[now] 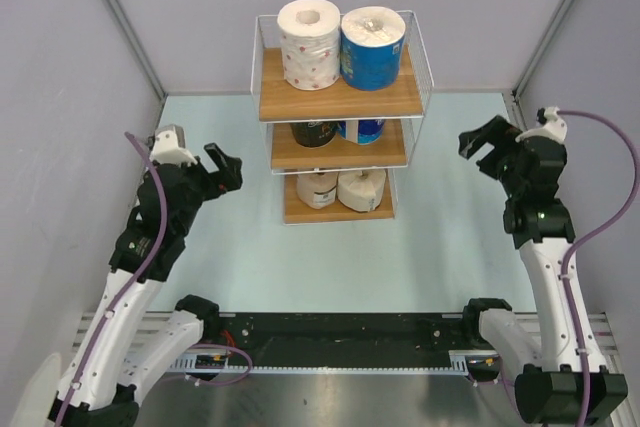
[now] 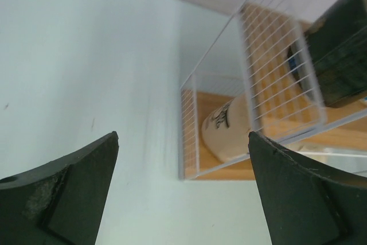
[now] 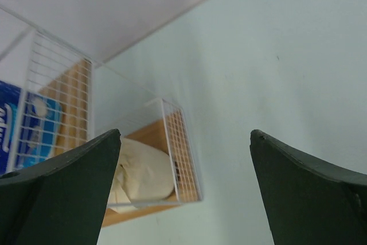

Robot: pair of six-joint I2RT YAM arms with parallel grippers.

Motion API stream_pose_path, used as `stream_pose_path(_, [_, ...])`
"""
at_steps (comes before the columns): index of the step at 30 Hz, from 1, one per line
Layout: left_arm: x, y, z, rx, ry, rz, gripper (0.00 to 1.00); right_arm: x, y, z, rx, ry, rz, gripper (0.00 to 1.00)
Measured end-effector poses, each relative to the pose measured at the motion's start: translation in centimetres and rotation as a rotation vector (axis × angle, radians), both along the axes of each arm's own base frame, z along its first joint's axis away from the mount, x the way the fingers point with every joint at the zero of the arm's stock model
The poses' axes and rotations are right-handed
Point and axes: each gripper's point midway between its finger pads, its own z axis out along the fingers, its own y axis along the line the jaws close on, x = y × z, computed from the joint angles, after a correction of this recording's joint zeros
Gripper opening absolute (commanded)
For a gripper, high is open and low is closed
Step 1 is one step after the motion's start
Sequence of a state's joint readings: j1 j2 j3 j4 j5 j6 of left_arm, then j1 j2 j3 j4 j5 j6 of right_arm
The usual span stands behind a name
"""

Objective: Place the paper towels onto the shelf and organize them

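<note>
We see a red-speckled white roll (image 1: 308, 44), a blue-wrapped roll (image 1: 372, 48), a brown-boarded, white-wired shelf (image 1: 340, 99), and a dark roll (image 1: 313, 133), perhaps black.

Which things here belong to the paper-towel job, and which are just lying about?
Job: shelf, red-speckled roll, top blue roll, dark roll, middle blue roll, bottom-left roll, bottom-right roll.
Lying about: black base rail, white object at near-left corner.

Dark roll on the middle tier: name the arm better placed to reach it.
Left. The dark roll sits on the shelf's left half, nearer the left arm, whose open, empty jaws face the shelf. The blue roll blocks the right side.
</note>
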State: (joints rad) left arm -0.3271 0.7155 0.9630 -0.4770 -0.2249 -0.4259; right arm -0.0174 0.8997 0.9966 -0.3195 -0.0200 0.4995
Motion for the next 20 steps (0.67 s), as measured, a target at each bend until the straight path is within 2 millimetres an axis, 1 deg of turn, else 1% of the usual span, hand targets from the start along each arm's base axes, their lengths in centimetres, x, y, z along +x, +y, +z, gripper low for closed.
stream_pose_path(1, [-0.2,0.4,-1.2,0.003,0.031,0.022,1.00,-0.7,-0.1,-1.3,0.004,0.030,-0.008,1.00])
stream_pose_path(3, [-0.6,1.1,-2.9,0.012,0.071,0.063,1.00,-2.0,-0.2,-3.1,0.004,0.061,-0.021,1.00])
stream_pose_path(4, [-0.7,1.4,-3.5,0.016,0.085,0.074,1.00,-2.5,-0.3,-3.7,0.004,0.070,-0.027,1.00])
stream_pose_path(7, [-0.8,2.0,-5.3,0.028,0.122,0.112,1.00,-3.5,-0.5,-4.6,0.011,0.079,-0.040,1.00])
stream_pose_path(11, [-0.8,2.2,-8.1,0.040,0.182,0.131,1.00,-3.7,-0.5,-5.8,0.024,0.102,-0.047,1.00])
stream_pose_path(15, [-0.7,2.1,-10.6,0.034,0.243,0.147,1.00,-3.5,-0.4,-7.5,0.037,0.149,-0.050,1.00])
stream_pose_path(18, [-0.8,2.0,-12.0,0.025,0.267,0.150,1.00,-3.3,-0.3,-8.4,0.038,0.175,-0.049,1.00])
stream_pose_path(20, [-0.8,1.8,-12.4,0.014,0.269,0.149,1.00,-3.1,-0.3,-8.5,0.038,0.179,-0.049,1.00])
